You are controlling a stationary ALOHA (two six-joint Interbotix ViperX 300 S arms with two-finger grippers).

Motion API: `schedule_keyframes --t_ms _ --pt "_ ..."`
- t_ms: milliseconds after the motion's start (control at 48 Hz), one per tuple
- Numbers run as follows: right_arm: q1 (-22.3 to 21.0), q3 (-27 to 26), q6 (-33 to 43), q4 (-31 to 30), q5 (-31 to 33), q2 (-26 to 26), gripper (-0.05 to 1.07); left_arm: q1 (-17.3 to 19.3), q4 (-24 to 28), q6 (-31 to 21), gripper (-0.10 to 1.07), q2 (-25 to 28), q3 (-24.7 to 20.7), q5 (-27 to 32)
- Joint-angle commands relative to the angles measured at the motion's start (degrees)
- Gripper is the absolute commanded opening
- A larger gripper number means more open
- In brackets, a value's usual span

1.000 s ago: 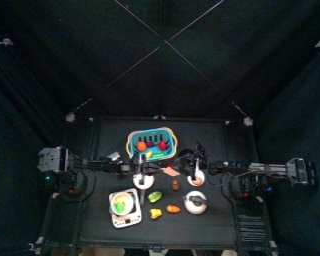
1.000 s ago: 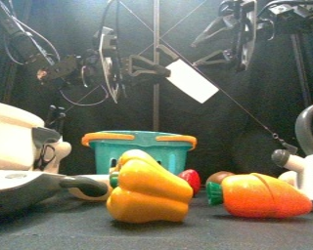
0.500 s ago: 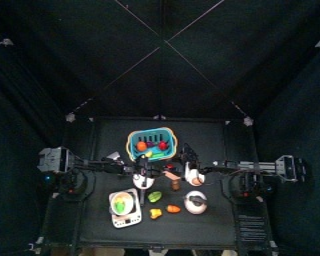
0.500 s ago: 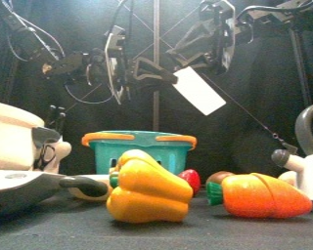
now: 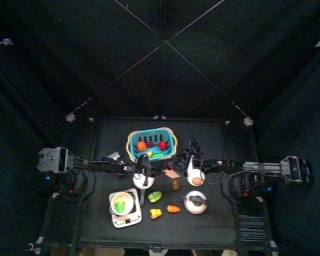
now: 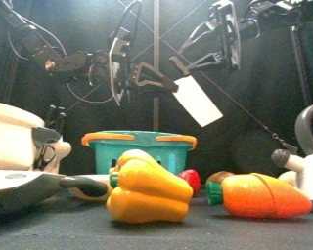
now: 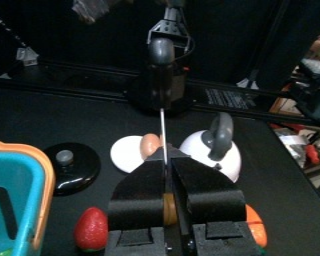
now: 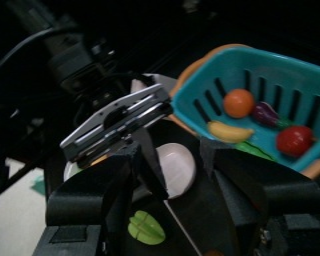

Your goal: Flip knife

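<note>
1. The knife (image 6: 196, 99) is in the air above the desk (image 5: 223, 225), between the two arms, in front of the teal basket (image 6: 140, 152) and over the toy food; in the front view its pale broad blade hangs tilted, its lower end toward the right.
2. The left gripper (image 7: 168, 190) has its fingers closed hard on the knife, which shows edge-on as a thin line running up from between them.
3. The right gripper (image 8: 170, 175) is just beside the blade; its fingers stand wide open and do not pinch it.
4. Handling, as a judgement: the knife looks light, stiff and thin, with smooth flat faces that will likely slip under a weak pinch.
5. Best hold is across the flat faces, near one end, so the other gripper can take the free end during the flip.
6. Risk: with only a narrow pinch, the blade can pivot or drop onto the strawberry (image 6: 149, 191) and kiwi (image 6: 257, 195) below.
</note>
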Motion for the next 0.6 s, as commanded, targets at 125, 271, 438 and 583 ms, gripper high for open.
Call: schedule_keyframes --t_ms 125,271,438,583 --pt "5.27 -4.83 0.62 2.55 12.13 -0.26 0.86 -0.18 -11.69 12.22 0.34 -0.18 -4.04 0.09" --pt "6.68 -8.44 0.7 1.14 18.81 2.29 0.86 -0.26 -19.78 20.3 0.34 0.18 -6.33 0.09" --pt "6.5 -11.16 0.79 -3.69 19.95 5.98 0.86 -0.26 -30.06 26.02 0.34 2.46 -10.63 -0.44" --pt "6.24 -12.39 0.7 -5.27 22.94 7.91 0.86 -0.62 -33.13 27.86 0.34 4.39 -14.68 -0.53"
